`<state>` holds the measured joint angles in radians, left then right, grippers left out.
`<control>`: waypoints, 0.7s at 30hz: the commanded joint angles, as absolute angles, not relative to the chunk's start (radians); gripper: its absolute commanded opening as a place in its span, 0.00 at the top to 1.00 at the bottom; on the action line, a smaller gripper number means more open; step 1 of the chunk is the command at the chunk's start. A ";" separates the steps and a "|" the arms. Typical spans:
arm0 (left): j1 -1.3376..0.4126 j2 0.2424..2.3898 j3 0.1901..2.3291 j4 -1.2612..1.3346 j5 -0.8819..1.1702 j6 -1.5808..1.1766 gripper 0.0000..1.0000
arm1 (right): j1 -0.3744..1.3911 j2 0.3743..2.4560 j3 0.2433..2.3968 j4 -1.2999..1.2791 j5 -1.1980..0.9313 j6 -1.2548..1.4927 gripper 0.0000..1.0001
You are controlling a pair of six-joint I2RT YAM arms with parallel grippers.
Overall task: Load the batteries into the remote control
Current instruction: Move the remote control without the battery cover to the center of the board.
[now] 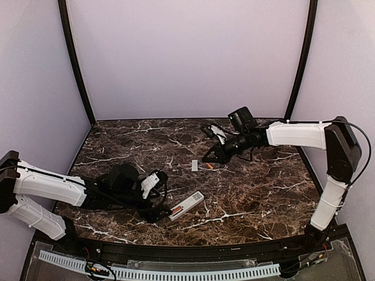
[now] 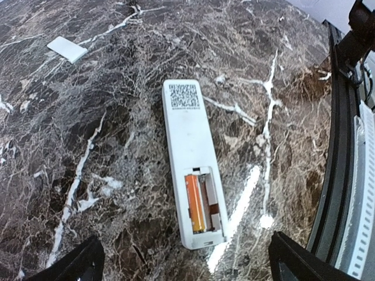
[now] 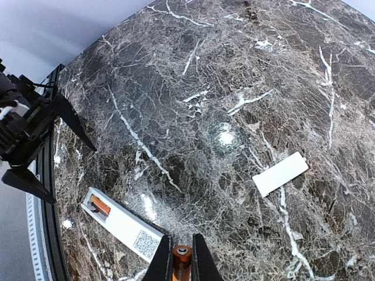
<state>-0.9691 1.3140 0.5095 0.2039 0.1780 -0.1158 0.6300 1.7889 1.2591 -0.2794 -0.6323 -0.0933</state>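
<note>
The white remote control [image 1: 187,205] lies on the marble table with its back up and its battery slot open. One orange battery [image 2: 195,202] sits in the left bay of the slot; the bay beside it is empty. My left gripper [image 1: 159,198] is open, its fingertips [image 2: 76,266] spread wide on either side of the remote's slot end [image 2: 199,234] without touching it. My right gripper [image 1: 210,158] hovers over the table further back and is shut on a second orange battery [image 3: 181,259], held end-on between its fingers. The remote also shows in the right wrist view [image 3: 120,222].
A small white battery cover [image 1: 194,165] lies flat on the table near the right gripper; it also shows in the left wrist view [image 2: 67,49] and the right wrist view [image 3: 280,174]. A black rail [image 2: 340,175] runs along the table's near edge.
</note>
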 commanded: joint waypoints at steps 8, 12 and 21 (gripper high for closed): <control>-1.037 1.483 0.593 0.093 -0.002 0.015 0.01 | 0.629 1.648 1.144 -0.180 -0.642 -0.087 1.00; -1.058 1.541 0.630 0.081 -0.074 0.021 0.02 | 0.629 1.638 1.133 -0.178 -0.638 -0.093 1.00; -1.050 1.567 0.641 0.076 -0.224 0.030 0.01 | 0.629 1.620 1.115 -0.182 -0.629 -0.123 1.00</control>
<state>-1.0611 1.5745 0.6456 0.1074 -0.1226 0.0055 0.6300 1.6497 1.1282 -0.2062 -0.6315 -0.1009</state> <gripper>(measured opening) 0.986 0.069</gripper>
